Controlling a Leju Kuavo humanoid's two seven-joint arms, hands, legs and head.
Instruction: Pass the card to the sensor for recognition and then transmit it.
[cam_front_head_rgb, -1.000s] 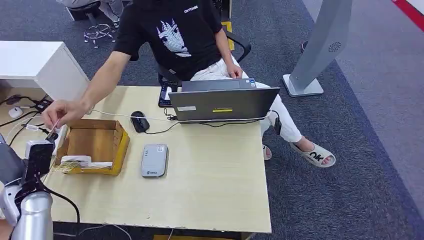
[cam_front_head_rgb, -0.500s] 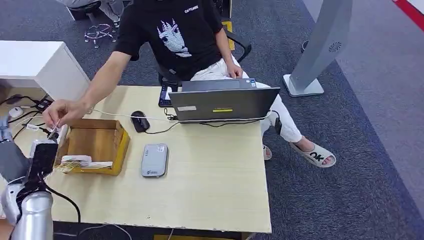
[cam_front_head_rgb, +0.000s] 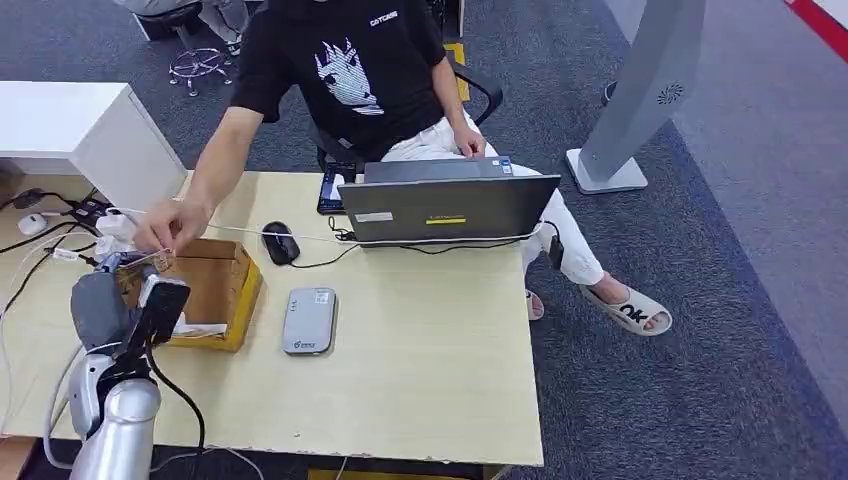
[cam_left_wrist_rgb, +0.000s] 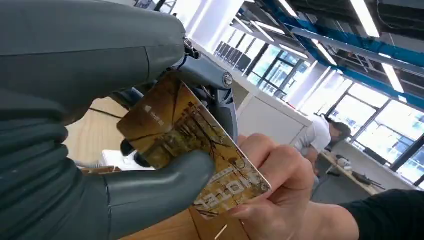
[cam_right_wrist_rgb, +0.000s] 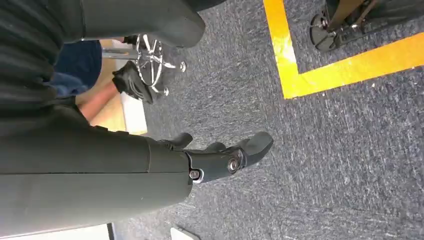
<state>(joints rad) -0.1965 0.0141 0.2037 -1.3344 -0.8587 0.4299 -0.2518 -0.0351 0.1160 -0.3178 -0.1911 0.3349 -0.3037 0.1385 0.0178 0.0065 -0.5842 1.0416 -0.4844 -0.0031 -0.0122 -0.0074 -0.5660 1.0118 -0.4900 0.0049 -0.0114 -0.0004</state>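
Head view: your left hand (cam_front_head_rgb: 135, 300) meets the person's hand (cam_front_head_rgb: 165, 225) beside the cardboard box (cam_front_head_rgb: 215, 290); the sensor (cam_front_head_rgb: 308, 320), well to its right, is unused. Left wrist view: thumb and fingers pinch the card (cam_left_wrist_rgb: 192, 155), which the person also holds. Right wrist view: the right hand (cam_right_wrist_rgb: 220, 155) hangs loosely spread, holding nothing.

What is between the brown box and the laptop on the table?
In the head view, a black mouse with its cable lies between the cardboard box and the laptop.
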